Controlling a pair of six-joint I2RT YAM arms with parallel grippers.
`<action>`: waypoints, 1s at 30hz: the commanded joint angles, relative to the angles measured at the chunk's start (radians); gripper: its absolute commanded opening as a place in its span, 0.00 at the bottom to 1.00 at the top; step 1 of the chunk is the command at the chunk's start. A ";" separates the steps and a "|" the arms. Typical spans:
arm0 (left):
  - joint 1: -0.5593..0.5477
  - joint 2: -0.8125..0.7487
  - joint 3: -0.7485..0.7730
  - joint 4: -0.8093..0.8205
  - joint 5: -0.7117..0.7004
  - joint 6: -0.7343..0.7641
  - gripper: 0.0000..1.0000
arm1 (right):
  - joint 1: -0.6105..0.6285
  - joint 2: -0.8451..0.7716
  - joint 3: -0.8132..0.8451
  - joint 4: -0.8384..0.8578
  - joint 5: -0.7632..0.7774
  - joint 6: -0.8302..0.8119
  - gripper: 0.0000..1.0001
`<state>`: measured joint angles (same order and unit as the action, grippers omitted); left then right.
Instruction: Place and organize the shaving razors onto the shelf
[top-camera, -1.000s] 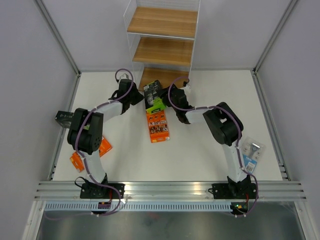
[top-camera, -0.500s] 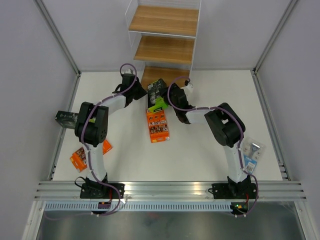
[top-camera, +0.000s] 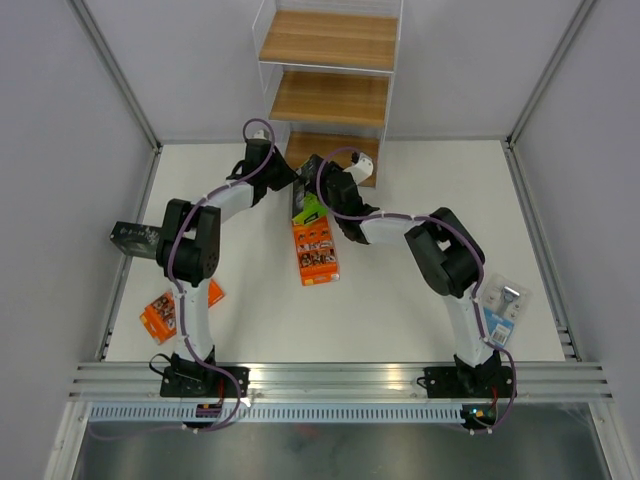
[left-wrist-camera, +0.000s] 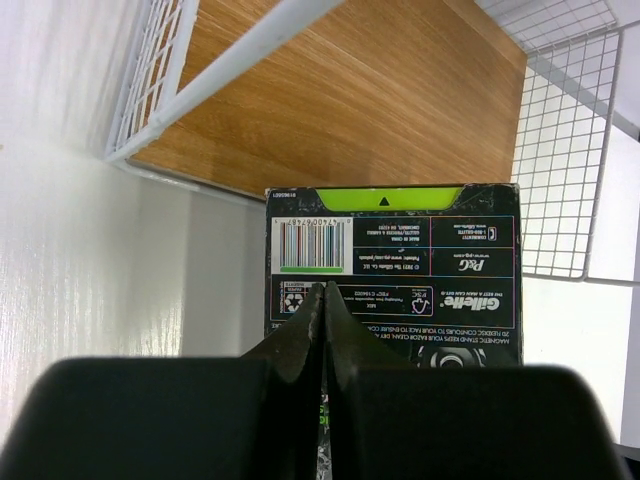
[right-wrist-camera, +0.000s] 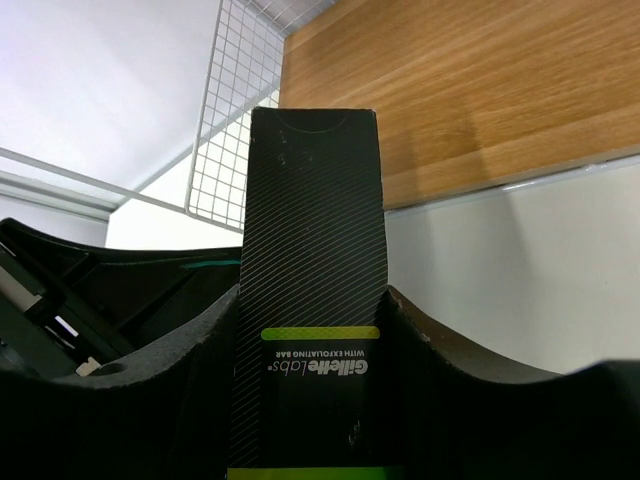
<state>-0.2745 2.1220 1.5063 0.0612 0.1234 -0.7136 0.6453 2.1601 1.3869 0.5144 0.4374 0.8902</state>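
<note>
A green-and-black razor pack is on the table just in front of the shelf's lowest wooden board. My right gripper is shut on its broad faces; in the right wrist view the pack stands between the fingers, pointing at the board. My left gripper is shut, its tips against the pack's printed back. An orange pack lies at mid-table, another orange pack near left, and the light blue pack near right.
A dark boxed pack sits at the table's left edge. The shelf's white wire side panels flank the lowest board. Grey walls enclose the table on three sides. An aluminium rail runs along the near edge.
Both grippers have moved closer to the shelf's lowest board. The right wrist has turned with the green-and-black pack. The left gripper has come in against the pack.
</note>
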 joint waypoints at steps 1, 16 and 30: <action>-0.014 -0.005 0.000 -0.001 0.042 0.022 0.02 | -0.012 -0.011 0.129 0.213 0.094 -0.033 0.36; 0.018 -0.212 -0.190 -0.040 -0.068 0.038 0.30 | 0.048 0.018 0.230 0.002 -0.062 -0.166 0.39; 0.034 -0.171 -0.175 -0.083 -0.018 0.069 0.26 | 0.102 0.053 0.382 -0.099 0.303 -0.488 0.43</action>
<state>-0.2417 1.9499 1.3338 -0.0154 0.0849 -0.6857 0.7536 2.2265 1.6749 0.3321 0.6239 0.4942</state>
